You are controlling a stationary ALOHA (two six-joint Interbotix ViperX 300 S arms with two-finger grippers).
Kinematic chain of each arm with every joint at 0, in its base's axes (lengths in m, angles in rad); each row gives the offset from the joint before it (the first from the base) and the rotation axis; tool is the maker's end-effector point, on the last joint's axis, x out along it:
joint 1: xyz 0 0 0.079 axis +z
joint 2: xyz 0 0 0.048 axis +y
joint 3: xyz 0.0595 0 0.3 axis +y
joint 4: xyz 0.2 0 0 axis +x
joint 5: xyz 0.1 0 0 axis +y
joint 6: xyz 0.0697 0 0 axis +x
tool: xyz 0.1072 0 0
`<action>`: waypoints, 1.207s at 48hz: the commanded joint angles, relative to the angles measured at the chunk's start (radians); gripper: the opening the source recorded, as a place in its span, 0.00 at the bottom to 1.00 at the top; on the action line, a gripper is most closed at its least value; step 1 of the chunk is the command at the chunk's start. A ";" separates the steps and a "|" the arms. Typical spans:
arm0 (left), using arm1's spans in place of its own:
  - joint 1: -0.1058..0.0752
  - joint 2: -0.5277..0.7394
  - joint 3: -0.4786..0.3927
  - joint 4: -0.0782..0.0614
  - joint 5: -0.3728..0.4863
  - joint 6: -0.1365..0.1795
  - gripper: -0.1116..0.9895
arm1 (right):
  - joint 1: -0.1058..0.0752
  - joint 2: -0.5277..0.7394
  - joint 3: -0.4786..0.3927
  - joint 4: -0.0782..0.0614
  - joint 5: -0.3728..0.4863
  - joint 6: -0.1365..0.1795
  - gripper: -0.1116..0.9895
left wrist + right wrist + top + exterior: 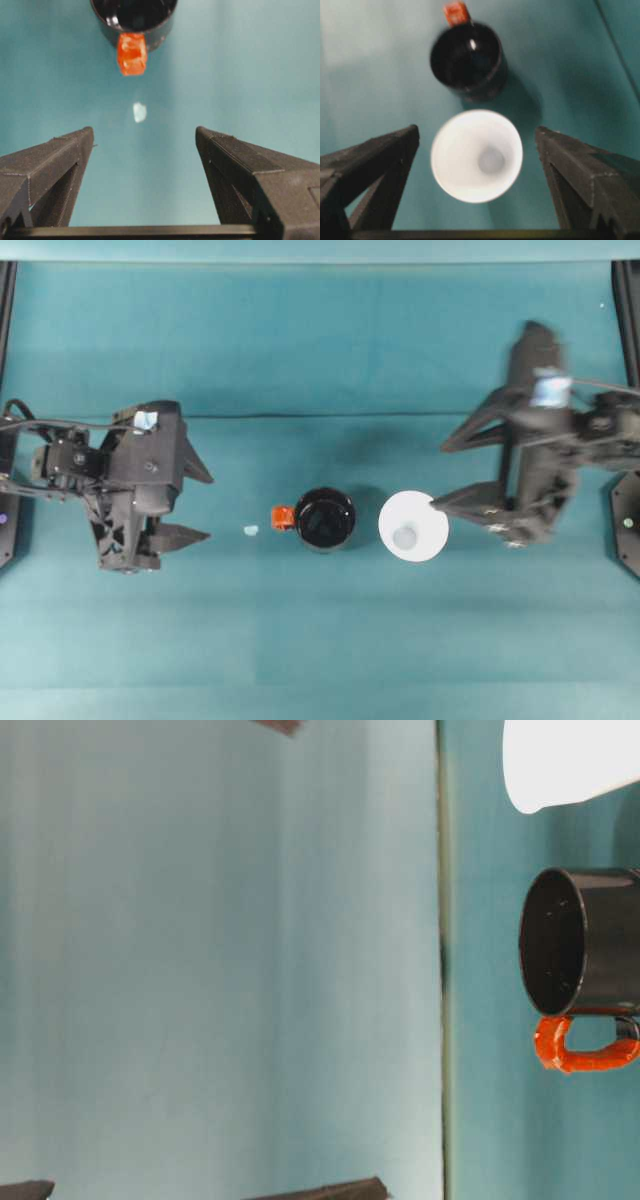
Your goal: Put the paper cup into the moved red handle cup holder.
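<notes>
Overhead view: teal table (320, 640) with the red handle cup holder (325, 519) near its centre, red stub pointing toward the left arm, and the paper cup (413, 526) standing upright just beside the holder on the side of the right arm, the two apart. A small pale scrap (250, 530) lies on the cloth near the stub. The left gripper (200, 507) sits well apart from the holder, fingers spread and empty; the right gripper (452, 472) has its fingers spread wide, one fingertip above the cup, not yet down at its rim. Table-level view: the holder (585, 942) stands upright on the table, mouth open and empty, its red looped handle (580, 1050) projecting sideways, with part of the white cup (565, 760) beside it on the side away from the handle. Left wrist view: the left gripper (145, 137) is open, its two fingers framing bare cloth; the scrap (139, 112) lies ahead of them and the holder (134, 17) beyond, handle turned toward the camera. Right wrist view: the right gripper (477, 137) is open with the cup (477, 155) still below and ahead of its fingers, neither finger pressing its wall; the holder (466, 59) stands just beyond the cup, handle on its far side.
</notes>
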 commanded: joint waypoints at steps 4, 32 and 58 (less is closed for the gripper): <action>-0.005 -0.018 -0.006 0.003 0.014 -0.002 0.93 | -0.002 0.192 -0.049 -0.005 0.064 0.009 0.90; -0.003 -0.023 -0.003 0.003 0.017 -0.002 0.93 | -0.026 0.408 -0.052 -0.032 0.063 0.009 0.89; -0.005 -0.023 -0.003 0.003 0.015 -0.003 0.93 | -0.028 0.440 -0.067 -0.025 0.029 0.015 0.79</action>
